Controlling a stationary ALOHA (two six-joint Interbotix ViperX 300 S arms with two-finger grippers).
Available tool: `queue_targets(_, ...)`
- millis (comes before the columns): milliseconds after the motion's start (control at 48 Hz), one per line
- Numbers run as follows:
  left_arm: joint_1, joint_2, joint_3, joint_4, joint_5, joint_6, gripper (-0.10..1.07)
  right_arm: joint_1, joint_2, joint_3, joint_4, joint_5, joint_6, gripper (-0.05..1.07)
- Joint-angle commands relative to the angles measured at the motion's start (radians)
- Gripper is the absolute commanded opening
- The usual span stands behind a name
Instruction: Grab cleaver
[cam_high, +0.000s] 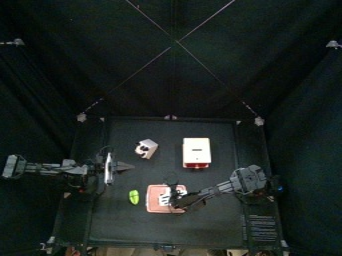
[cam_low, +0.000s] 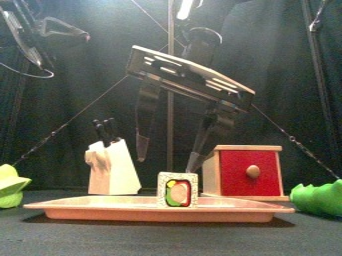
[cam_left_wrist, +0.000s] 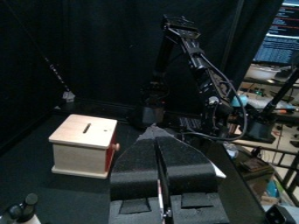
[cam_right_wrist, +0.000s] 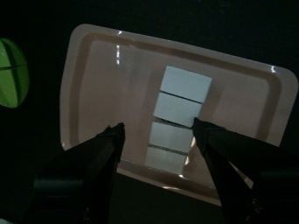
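Front view puts the cleaver at the left: only a black handle shows, sticking up from a white knife block that stands behind the pink tray. Its blade is hidden in the block. The left gripper is held high above the table's left side, well apart from the block, its fingers pressed together on nothing. Farther right, the right gripper hangs over the tray, fingers spread wide and empty, touching nothing.
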Motion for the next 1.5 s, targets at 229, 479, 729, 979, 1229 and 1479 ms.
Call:
queue_targets(229, 0.0, 0.005, -0.02, 0.0, -0.008, 0.0, -0.02, 0.0, -0.149, 0.006, -0.051, -0.002, -0.005, 0.94)
queue_targets(479, 0.003, 0.005, -0.018, -0.002, -0.009, 0.0, -0.02, -0.005, -0.262, 0.081, -0.129, -0.002, -0.005, 0.94)
queue_targets(729, 0.003, 0.005, -0.015, -0.002, -0.009, 0.0, -0.03, -0.005, -0.345, 0.172, -0.196, -0.008, -0.003, 0.94)
queue_targets(979, 0.012, 0.005, -0.008, 0.0, -0.005, 0.003, -0.02, -0.025, -0.405, 0.238, -0.33, -0.057, -0.003, 0.94)
queue_targets(1229, 0.014, 0.005, -0.008, 0.0, -0.005, 0.006, -0.02, -0.089, -0.437, 0.31, -0.479, -0.141, -0.003, 0.94)
queue_targets(1479, 0.014, 0.005, -0.008, 0.0, 0.006, 0.005, -0.02, -0.172, -0.453, 0.382, -0.655, -0.31, 0.0, 0.94)
